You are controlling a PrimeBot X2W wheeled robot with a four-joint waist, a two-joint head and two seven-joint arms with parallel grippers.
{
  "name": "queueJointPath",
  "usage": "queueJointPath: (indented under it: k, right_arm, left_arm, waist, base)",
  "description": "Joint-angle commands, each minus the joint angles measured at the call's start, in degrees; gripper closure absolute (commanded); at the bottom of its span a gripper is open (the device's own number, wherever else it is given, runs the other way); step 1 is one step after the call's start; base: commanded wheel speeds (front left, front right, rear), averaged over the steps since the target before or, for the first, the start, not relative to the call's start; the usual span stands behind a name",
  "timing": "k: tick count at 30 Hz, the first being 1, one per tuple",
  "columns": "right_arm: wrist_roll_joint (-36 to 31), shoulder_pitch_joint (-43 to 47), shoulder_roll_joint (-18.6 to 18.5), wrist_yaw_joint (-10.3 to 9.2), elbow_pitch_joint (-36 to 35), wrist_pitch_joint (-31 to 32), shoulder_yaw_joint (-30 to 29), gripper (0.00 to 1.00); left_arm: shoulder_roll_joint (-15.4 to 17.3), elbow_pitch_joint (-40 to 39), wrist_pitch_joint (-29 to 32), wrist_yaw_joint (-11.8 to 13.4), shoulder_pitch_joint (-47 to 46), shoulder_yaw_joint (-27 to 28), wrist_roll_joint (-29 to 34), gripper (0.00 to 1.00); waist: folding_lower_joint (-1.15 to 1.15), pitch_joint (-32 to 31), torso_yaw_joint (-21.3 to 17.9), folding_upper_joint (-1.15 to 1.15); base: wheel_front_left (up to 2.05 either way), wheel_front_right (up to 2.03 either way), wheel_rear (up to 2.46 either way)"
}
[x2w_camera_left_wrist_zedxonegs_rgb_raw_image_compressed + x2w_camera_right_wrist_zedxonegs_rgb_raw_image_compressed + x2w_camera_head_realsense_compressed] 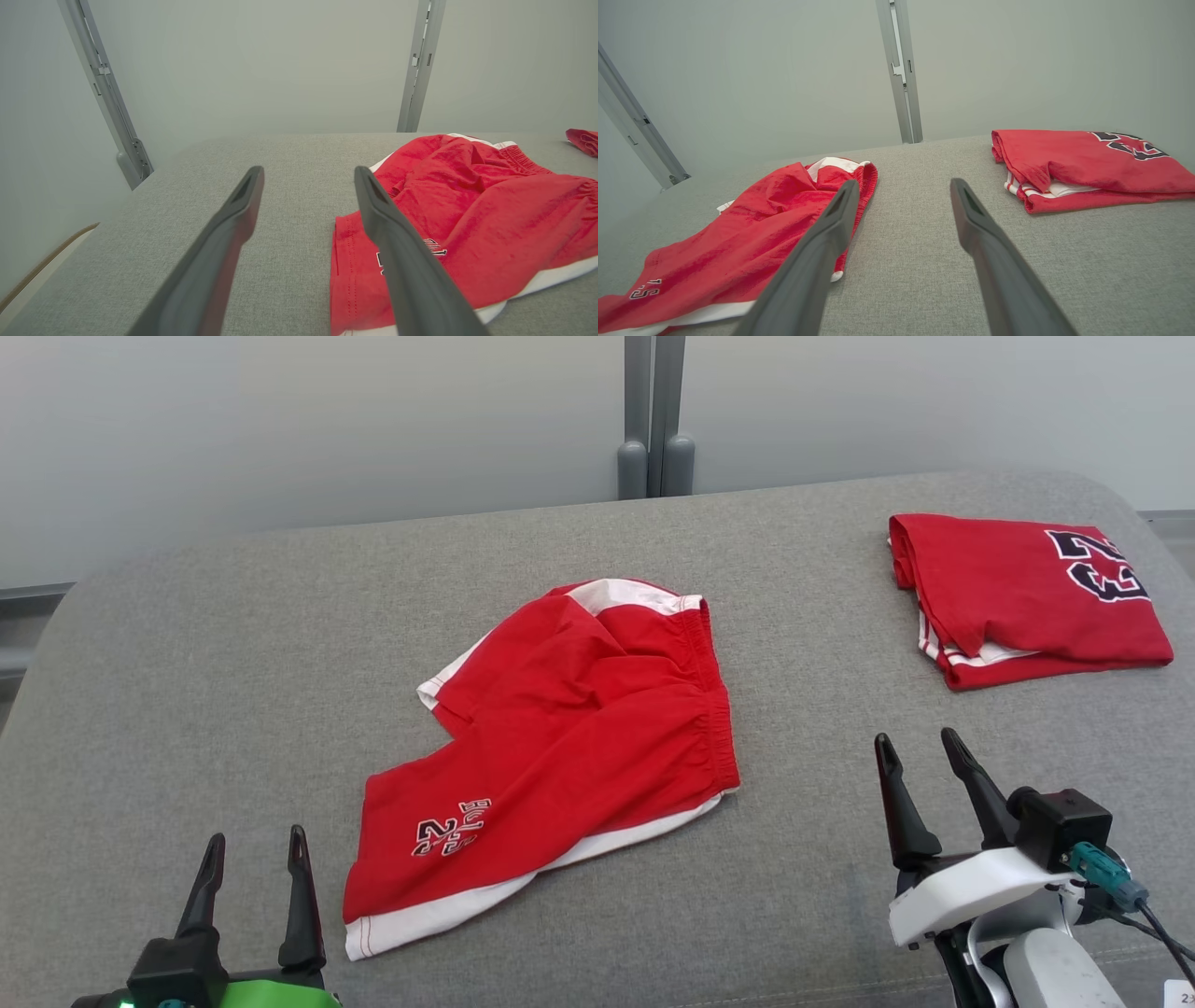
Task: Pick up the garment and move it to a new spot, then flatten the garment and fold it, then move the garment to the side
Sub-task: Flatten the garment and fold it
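**STEP 1: PICK-UP, NOT YET BEGUN**

**Status.** The shorts (560, 747) lie in a loose, creased heap at the middle of the pad (233, 663). One leg, with a printed number, reaches toward the near edge, and the elastic waistband faces the robot's right. Nothing is flattened or folded, so the task is judged to stand at its first step.

**Grippers.** The left gripper (257, 837) stands at the lower left, just beside the leg hem. The right gripper (917, 737) stands at the lower right, apart from the waistband. Both have their jaws spread wide and hold nothing (no cloth lies between the fingers in either wrist view).

**Next move.** A pick-up calls for one or both grippers to descend onto an edge of the shorts and close on a fold thick enough to pinch. The hem suits the left and the waistband suits the right. The cloth looks thin and limp, so a shallow pinch may slip.

**Surface and room.** The pad is grey woven fabric with rounded far corners. A folded jersey (1027, 597) lies at its far right, well apart from the shorts, and the new spot should avoid it. Behind stands a plain pale wall (373, 420) with a grey post (653, 420).
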Motion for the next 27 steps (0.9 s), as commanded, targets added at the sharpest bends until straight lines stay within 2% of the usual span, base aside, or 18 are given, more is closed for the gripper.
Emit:
queueJointPath:
  k: [1,27]
  right_arm:
    - [-0.40,0.79,0.04,-0.02,-0.17,0.22,-0.18,0.00]
    - [-0.57,0.38,0.25,-0.02,0.04,0.60,0.58,0.00]
  left_arm:
    - [0.41,0.08,0.02,-0.34,-0.18,0.03,0.14,0.00]
    - [0.50,0.44,0.02,0.82,-1.02,0.21,2.10,0.00]
  waist:
    - [0.00,-0.03,0.10,0.00]
    - [0.00,-0.19,0.40,0.00]
  base:
    - [0.00,0.00,0.00]
    - [0.00,0.00,0.00]
